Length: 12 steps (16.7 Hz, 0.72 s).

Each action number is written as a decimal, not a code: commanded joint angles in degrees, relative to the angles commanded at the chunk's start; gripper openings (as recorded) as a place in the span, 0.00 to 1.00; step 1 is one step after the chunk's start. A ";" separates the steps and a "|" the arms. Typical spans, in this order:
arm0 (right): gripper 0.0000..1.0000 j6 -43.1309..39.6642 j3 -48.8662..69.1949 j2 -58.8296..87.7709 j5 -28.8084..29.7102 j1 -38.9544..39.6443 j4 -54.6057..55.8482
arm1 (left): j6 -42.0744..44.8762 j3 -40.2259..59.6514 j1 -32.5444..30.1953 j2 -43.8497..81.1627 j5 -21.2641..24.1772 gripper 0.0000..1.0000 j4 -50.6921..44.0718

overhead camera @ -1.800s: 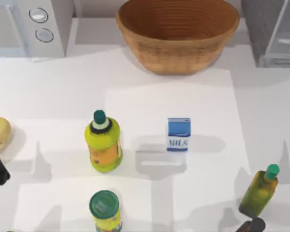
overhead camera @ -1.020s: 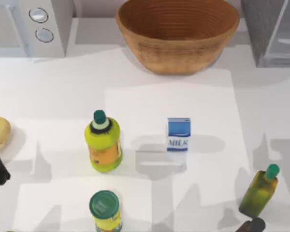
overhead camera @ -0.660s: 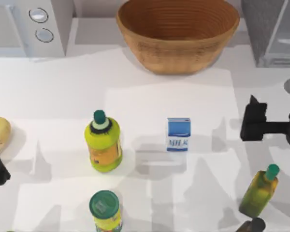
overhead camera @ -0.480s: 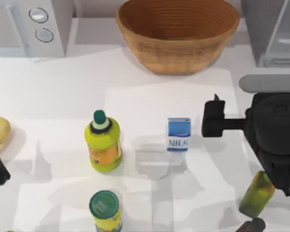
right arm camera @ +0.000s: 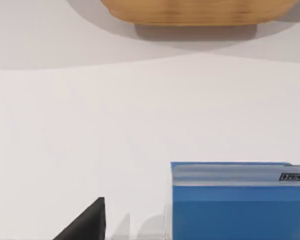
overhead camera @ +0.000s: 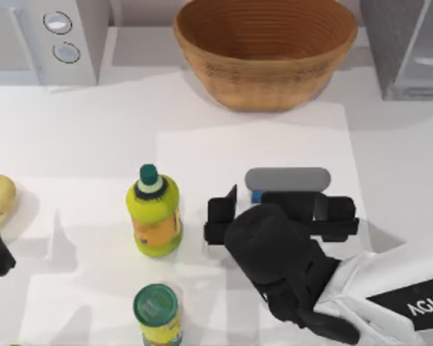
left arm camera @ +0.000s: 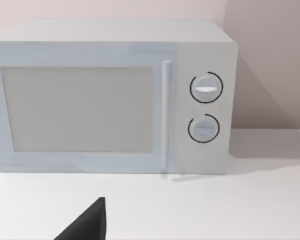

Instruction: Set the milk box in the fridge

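From above, the right gripper point(overhead camera: 280, 209) hung over the milk box point(overhead camera: 255, 195) at mid-table, fingers spread wide. The fridge point(overhead camera: 406, 45) stood at the far right corner. The right wrist camera showed the carton's blue top point(right arm camera: 237, 200) close below. The left arm sat parked at the left edge, facing a microwave point(left arm camera: 110, 97).

Milk box point(right arm camera: 235, 202) with blue upper part standing close by on the white surface point(right arm camera: 115, 125), woven basket point(right arm camera: 200, 11) well beyond it, one dark pincer fingertip point(right arm camera: 87, 222) beside the box
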 joint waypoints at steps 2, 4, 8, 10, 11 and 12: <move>1.00 1.42 0.69 4.07 1.94 1.13 1.52 | 0.00 0.00 0.00 0.00 0.00 1.00 0.00; 1.00 2.06 0.77 5.93 2.84 1.51 2.23 | 0.00 0.00 0.00 0.00 0.00 1.00 0.00; 1.00 2.06 0.77 5.93 2.84 1.51 2.23 | 0.00 0.00 0.00 0.00 0.00 1.00 0.00; 1.00 1.89 0.71 5.78 2.65 1.17 2.09 | 0.00 0.00 0.00 0.00 0.00 1.00 0.00; 1.00 1.44 1.36 5.80 2.35 0.82 2.01 | 0.00 0.00 0.00 0.00 0.00 1.00 0.00; 1.00 0.72 2.27 5.97 1.85 0.16 1.96 | 0.00 0.00 0.00 0.00 0.00 1.00 0.00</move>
